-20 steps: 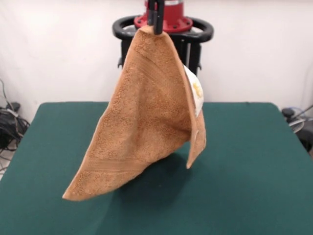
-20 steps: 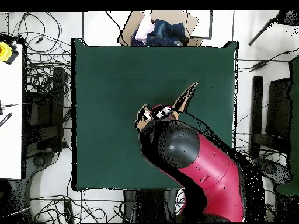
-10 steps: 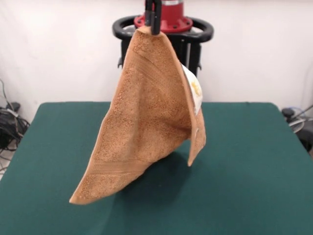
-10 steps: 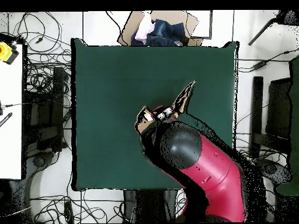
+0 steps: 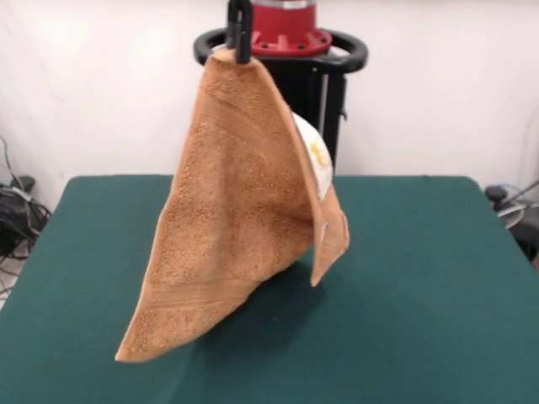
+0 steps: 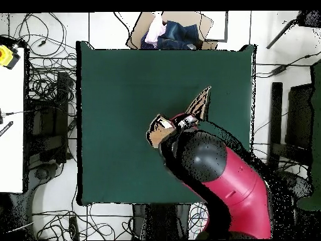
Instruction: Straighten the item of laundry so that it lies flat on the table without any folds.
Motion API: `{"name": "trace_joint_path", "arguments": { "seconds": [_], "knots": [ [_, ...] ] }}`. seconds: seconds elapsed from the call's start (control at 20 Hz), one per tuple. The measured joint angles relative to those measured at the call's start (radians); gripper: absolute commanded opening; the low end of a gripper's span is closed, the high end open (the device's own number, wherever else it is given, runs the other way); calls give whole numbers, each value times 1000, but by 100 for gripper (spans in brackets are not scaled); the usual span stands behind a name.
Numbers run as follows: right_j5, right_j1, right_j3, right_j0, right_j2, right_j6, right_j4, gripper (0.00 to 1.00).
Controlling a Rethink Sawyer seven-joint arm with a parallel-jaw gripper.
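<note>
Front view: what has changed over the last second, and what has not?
The gripper, shut on the towel by one corner, has shifted toward the picture's left, carrying the hanging towel with it. The grip is unchanged, and the towel's lowest corner hangs near the table as before.

I see the worktop (image 5: 438, 278), a dark green felt-like rectangle, square-cornered in my overhead view (image 6: 119, 88). I can't tell whether the hanging towel (image 5: 236, 219) touches it; its lowest corner hangs near the front edge, with a dark shadow on the felt beneath. I see nothing else resting on the green.
</note>
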State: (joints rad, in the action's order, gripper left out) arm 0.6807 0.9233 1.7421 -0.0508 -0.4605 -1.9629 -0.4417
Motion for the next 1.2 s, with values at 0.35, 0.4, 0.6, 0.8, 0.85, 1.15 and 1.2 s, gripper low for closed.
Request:
{"name": "trace_joint_path", "arguments": {
  "seconds": [0.35, 0.4, 0.6, 0.8, 0.85, 1.15, 1.2],
  "knots": [
    [-92, 0, 13, -46, 28, 0, -9, 0],
    [-99, 0, 14, -48, 32, 0, -10, 0],
    [-134, 0, 25, -61, 54, 0, -14, 0],
    [-142, 0, 40, -65, 63, 0, -14, 0],
    [-142, 0, 43, -66, 64, 0, -14, 0],
    [-142, 0, 44, -67, 64, 0, -14, 0],
    [-142, 0, 44, -67, 64, 0, -14, 0]
  ]
}}
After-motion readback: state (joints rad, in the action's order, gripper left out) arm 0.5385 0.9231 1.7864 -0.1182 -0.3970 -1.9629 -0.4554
